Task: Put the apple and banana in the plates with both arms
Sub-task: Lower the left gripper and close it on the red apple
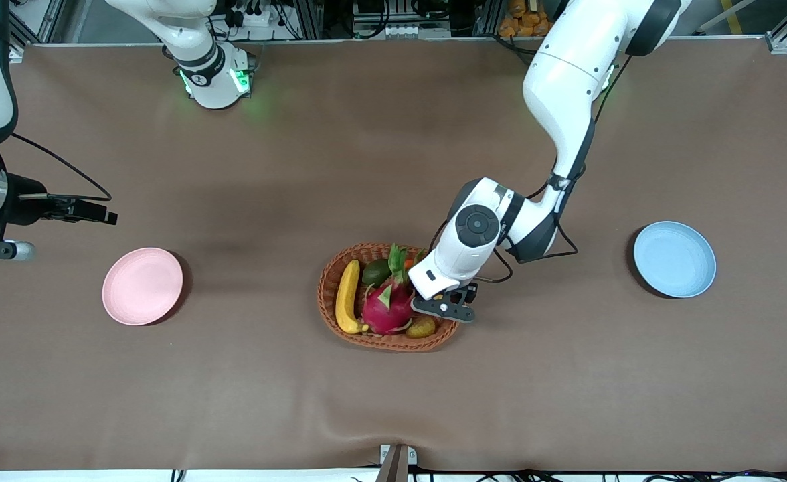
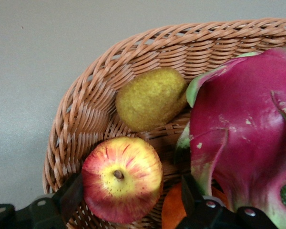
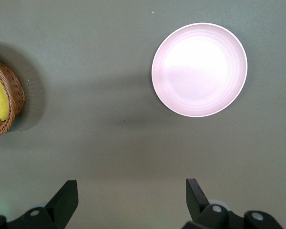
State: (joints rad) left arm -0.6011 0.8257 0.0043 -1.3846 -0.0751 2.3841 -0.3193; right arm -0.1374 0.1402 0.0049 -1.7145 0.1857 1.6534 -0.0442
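Found the apple (image 2: 121,179) stem-up in the woven basket (image 2: 86,109), close against the curved rim at the end toward the left arm. Noted a tangerine (image 2: 174,210) touching it, a rough yellow-green fruit (image 2: 151,98) just beside, and the dragon fruit (image 1: 388,306) filling the middle. Saw the left gripper (image 2: 129,186) down in the basket, spread either side of the apple: one finger (image 2: 70,196) squeezed between apple and rim, the other apart. Spotted the banana (image 1: 347,296) along the rim toward the right arm. Counted bare surface (image 1: 393,167) all round the basket, with the pink plate (image 1: 142,286) and blue plate (image 1: 674,259) well apart. Left the right gripper (image 3: 129,200) waiting, spread wide, over bare surface near the pink plate.
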